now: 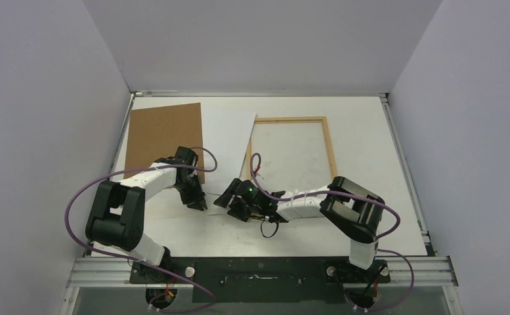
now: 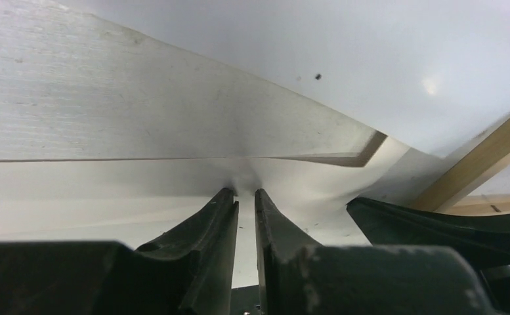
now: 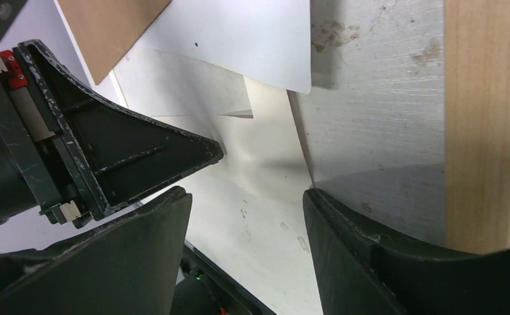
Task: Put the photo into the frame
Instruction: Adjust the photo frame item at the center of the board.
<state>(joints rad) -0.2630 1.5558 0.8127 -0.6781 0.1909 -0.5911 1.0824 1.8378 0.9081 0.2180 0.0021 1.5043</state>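
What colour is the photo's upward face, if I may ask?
The photo is plain white, clearest in top external view.

White photo [image 1: 228, 138] beside wooden frame [image 1: 290, 119]

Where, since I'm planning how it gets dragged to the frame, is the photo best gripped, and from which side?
By its near edge, coming in low from the near side. The photo is a thin sheet lying flat, so only an edge can be pinched, and the near one is closest. The left pincer is shut there, puckering the paper.
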